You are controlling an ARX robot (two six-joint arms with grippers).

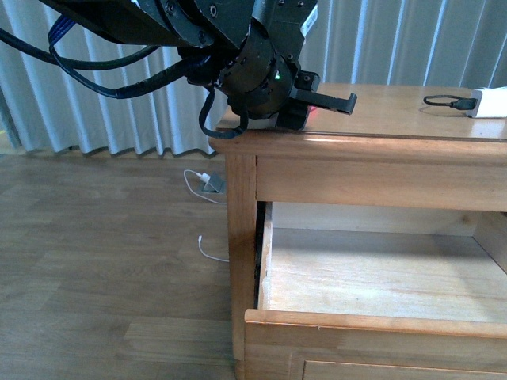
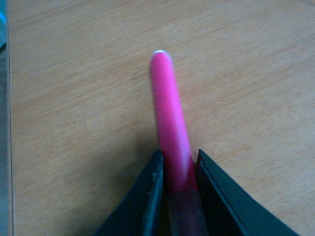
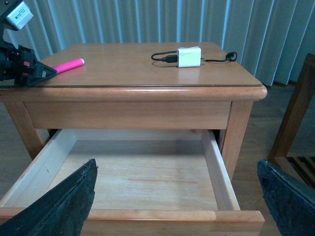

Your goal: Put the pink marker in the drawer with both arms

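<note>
The pink marker lies on the wooden table top, one end clamped between my left gripper's black fingers. In the right wrist view the marker sits near the table's left edge, with the left gripper shut on its end. In the front view the left arm hangs over the table's near left corner. The drawer is pulled out below the top, and its plywood inside is bare. It also shows in the front view. My right gripper is wide open in front of the drawer, holding nothing.
A white charger block with a black cable lies on the table top, and it shows at the far right in the front view. A white cable lies on the floor left of the table. A wooden frame stands to the right.
</note>
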